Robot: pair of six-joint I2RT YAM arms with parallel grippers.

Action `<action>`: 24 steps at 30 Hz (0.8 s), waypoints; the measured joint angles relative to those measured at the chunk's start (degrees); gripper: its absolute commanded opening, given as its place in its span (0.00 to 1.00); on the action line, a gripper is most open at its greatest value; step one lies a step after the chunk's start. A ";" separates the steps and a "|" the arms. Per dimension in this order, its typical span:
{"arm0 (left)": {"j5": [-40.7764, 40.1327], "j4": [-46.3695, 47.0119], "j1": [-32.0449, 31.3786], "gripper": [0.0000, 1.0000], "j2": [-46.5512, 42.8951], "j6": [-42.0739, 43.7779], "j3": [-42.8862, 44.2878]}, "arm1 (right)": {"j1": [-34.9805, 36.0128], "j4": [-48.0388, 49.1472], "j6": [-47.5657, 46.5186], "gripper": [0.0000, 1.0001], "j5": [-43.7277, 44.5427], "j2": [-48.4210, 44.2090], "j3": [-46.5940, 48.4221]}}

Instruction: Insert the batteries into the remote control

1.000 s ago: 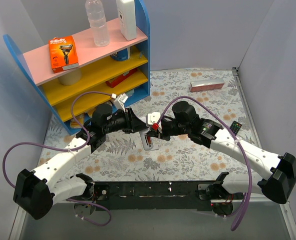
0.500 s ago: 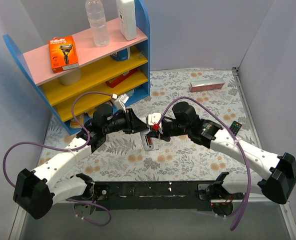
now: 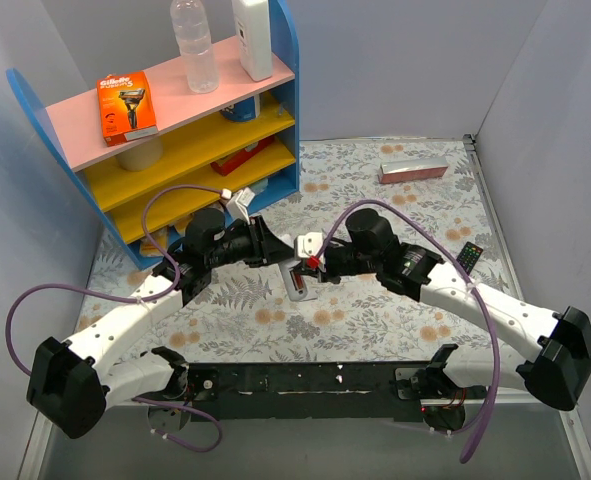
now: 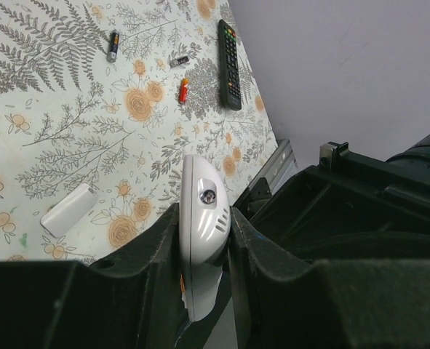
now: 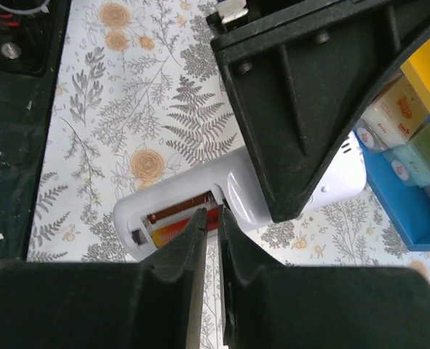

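My left gripper [image 3: 281, 258] is shut on a white remote [image 3: 297, 284] and holds it by its sides; it shows edge-on in the left wrist view [image 4: 202, 218]. In the right wrist view the remote [image 5: 178, 185] has its battery bay open, and a red-orange battery [image 5: 172, 231] lies inside. My right gripper [image 5: 209, 215] is shut, empty, its tips at that battery's end. In the top view it [image 3: 314, 265] sits over the remote. Loose batteries lie on the table: a red one [image 4: 184, 90], a black one [image 4: 113, 45] and a small dark one [image 4: 179, 62].
A black remote [image 4: 229, 64] lies by the loose batteries, near the right wall [image 3: 470, 254]. A small white cover [image 4: 68, 210] lies on the floral table. A blue shelf unit [image 3: 175, 130] stands at the back left. A pink box [image 3: 412, 171] lies at the back.
My right gripper has shifted slightly down over the remote. The left arm and the remote have hardly moved.
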 measured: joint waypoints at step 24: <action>-5.20 9.55 0.63 0.00 1.62 -4.46 -5.09 | 1.20 2.54 8.87 0.55 10.56 -5.73 -8.70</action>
